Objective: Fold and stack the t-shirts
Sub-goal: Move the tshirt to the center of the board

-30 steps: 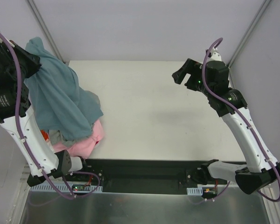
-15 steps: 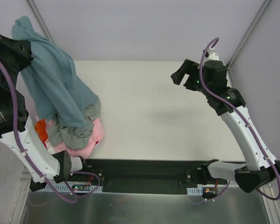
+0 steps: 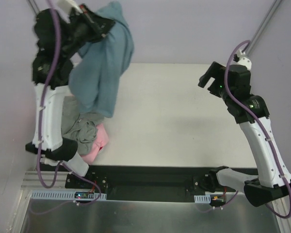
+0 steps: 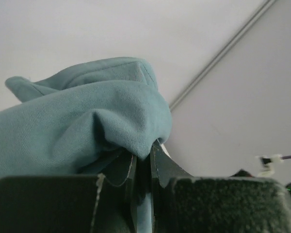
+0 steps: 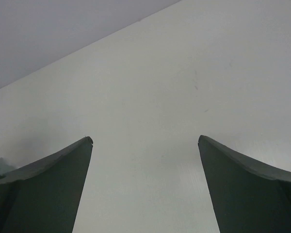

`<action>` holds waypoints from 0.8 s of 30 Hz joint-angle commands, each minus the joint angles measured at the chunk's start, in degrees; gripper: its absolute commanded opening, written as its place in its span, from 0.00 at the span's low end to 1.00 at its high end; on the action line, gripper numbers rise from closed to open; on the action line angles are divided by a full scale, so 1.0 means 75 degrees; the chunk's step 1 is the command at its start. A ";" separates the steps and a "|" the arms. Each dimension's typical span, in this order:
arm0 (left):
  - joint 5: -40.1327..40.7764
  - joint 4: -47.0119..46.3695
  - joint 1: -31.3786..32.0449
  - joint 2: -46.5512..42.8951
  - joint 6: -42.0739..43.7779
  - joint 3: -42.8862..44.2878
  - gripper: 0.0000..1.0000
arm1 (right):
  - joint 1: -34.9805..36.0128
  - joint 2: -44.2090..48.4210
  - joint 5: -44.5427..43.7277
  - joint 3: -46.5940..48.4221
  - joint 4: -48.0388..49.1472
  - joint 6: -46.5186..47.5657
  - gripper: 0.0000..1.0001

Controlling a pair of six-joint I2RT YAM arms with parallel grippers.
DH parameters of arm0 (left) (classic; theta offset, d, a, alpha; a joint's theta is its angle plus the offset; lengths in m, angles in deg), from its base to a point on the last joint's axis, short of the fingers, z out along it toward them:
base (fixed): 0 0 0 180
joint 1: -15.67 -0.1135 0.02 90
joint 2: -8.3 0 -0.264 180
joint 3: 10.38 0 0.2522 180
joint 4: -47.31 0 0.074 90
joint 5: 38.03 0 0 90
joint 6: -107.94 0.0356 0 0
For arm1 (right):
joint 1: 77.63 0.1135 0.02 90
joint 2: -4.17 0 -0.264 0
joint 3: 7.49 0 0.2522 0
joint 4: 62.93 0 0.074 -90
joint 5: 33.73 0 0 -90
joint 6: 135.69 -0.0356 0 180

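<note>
Slate-blue soft cloth t-shirt [image 3: 104, 73] hangs from my left pincer [image 4: 143, 162], clamped on a bunched fold high above the crumpled grey shirt [image 3: 82, 128] and pink shirt [image 3: 100, 141] so it drapes free, while my right pincer [image 5: 145, 160] hovers apart over the white counter [image 3: 174, 121].

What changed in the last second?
The left gripper, shut on the blue shirt, rose and swung right, pulling the shirt up off the pile. The right gripper drifted slightly right, open and empty. The grey shirt and pink shirt stayed on the table.
</note>
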 commanded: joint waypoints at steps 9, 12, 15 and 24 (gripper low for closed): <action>0.2861 -0.1993 0.2340 0.1392 -0.0044 -0.5182 0.00 | -0.0693 0.1756 -0.0680 -0.0936 -0.0931 0.0593 0.96; 0.3435 -0.2499 0.2469 0.1811 -0.0536 -0.6579 0.00 | -0.0693 0.1499 -0.0071 -0.1147 -0.0767 0.0723 0.96; 0.3612 -0.2511 0.2691 0.2421 -0.0678 -0.7061 0.00 | -0.0693 0.1101 0.0574 -0.1381 -0.0533 0.0688 0.96; 0.3367 -0.2500 0.2891 0.2529 -0.0151 -0.6852 0.00 | -0.0692 0.0537 0.1582 -0.1170 -0.0123 0.0758 0.96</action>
